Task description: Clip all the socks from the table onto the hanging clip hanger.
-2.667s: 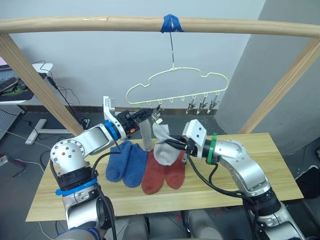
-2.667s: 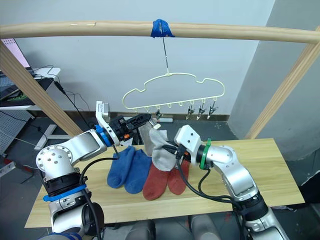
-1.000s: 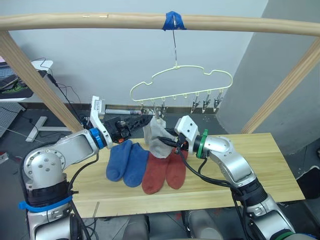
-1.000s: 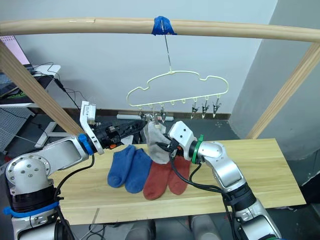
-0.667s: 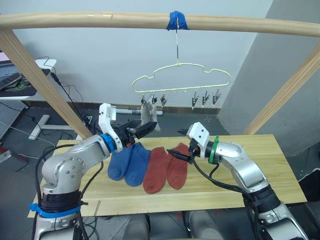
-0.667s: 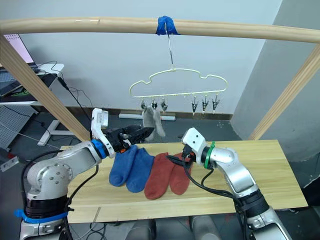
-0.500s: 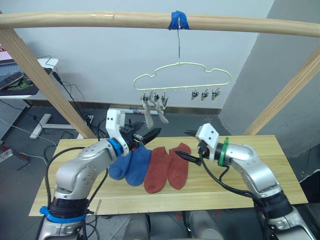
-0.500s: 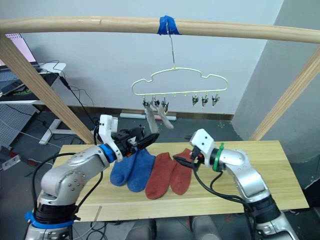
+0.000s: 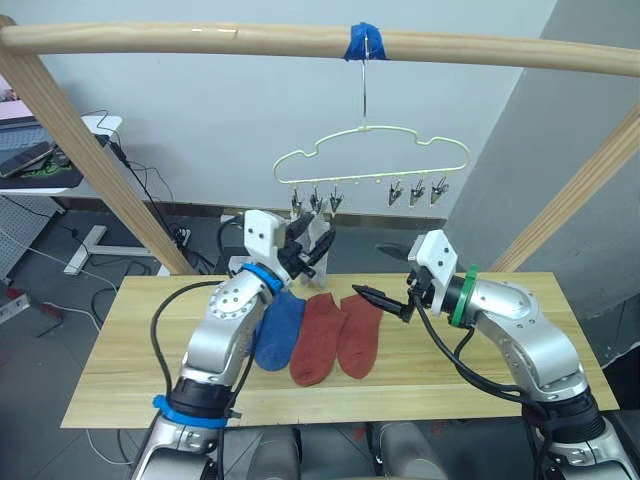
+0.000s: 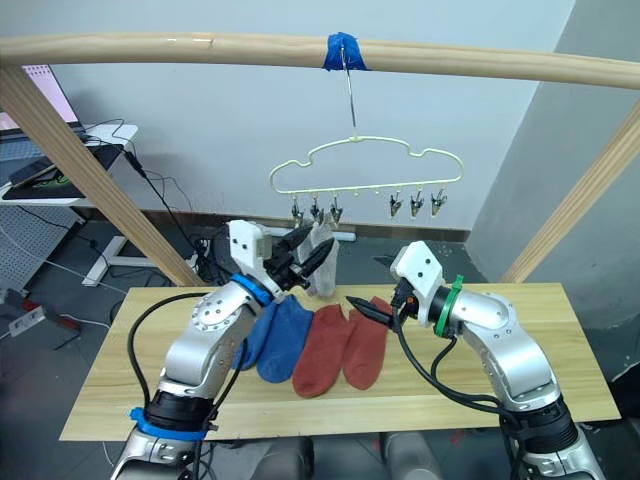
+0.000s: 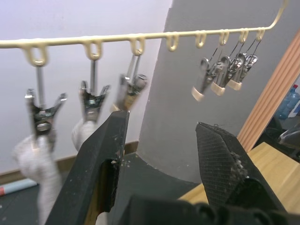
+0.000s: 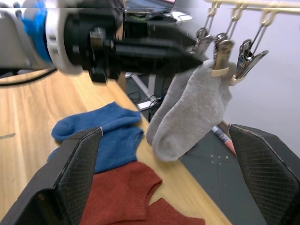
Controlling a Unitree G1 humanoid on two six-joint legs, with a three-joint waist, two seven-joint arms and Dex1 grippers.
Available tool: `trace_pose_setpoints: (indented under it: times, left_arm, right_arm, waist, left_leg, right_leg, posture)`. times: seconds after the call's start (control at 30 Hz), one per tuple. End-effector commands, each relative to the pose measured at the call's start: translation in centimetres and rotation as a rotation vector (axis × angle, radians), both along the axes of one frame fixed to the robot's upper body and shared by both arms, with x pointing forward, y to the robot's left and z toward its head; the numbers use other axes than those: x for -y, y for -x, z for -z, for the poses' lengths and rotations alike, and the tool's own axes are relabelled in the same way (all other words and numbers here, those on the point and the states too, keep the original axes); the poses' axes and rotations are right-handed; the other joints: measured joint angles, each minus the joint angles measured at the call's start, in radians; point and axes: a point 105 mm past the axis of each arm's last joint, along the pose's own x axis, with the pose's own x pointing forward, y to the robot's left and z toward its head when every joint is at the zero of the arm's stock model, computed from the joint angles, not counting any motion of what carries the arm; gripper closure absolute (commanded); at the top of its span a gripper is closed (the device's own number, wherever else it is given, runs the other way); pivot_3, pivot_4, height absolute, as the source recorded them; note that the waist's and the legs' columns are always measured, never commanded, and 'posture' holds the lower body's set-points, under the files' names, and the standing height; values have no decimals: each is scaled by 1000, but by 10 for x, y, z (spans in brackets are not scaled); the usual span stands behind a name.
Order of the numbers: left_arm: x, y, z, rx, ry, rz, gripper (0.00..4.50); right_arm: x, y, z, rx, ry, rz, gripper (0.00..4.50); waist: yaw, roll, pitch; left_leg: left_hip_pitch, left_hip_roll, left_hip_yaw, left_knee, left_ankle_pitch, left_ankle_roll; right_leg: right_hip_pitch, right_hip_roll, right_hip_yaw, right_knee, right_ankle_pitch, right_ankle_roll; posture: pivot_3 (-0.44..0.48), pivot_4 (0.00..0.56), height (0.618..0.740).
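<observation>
While the two light grey knit socks (image 12: 187,112) hang from the first small metal clips at the left end of the thin pale-yellow wire clip hanger (image 9: 370,152), four socks are left on the wide light wooden table (image 9: 130,360): the two blue knit ones (image 10: 280,338) and the two rust-red ones (image 10: 345,345), lying side by side. The left gripper (image 10: 310,257) sits spread and empty right up beside the hanging grey pair, touching or nearly so. The right gripper (image 10: 375,290) is also spread wide, holding nothing, poised well above and to the right of the red socks.

The risk I'd watch is on the left side: those black fingers (image 11: 105,154) are close under the clips, and a careless pull away could snag the grey knit and tug it loose, or set the hanger swinging on its long hook. A swinging hanger would make the next free clip (image 11: 132,89) hard to catch. On the right, a shallow pinch could lift both red socks together.
</observation>
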Motion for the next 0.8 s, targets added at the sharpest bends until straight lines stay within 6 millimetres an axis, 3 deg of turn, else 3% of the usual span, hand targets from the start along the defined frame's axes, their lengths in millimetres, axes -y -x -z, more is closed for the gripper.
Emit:
trace_pose_setpoints:
  times: [0.03,0.53,0.8]
  left_arm:
    - [5,-3,-13,74,1,6,2002]
    - [9,-25,-6,87,-19,-30,2002]
    - [13,-40,-8,87,0,-48,2002]
  right_arm:
    - [2,4,-17,53,-29,6,0]
    - [0,4,-47,128,-131,16,0]
    - [-1,4,-52,136,-130,12,0]
  waist:
    - [-1,0,0]
    - [-5,0,0]
    - [-15,0,0]
  left_leg:
    - [0,0,0,0,0,0]
    - [0,0,0,0,0,0]
    - [0,0,0,0,0,0]
  right_leg:
    - [0,0,0,0,0,0]
    - [0,0,0,0,0,0]
    - [0,0,0,0,0,1]
  posture:
    - [-120,166,740]
    - [-139,173,740]
    - [-152,175,740]
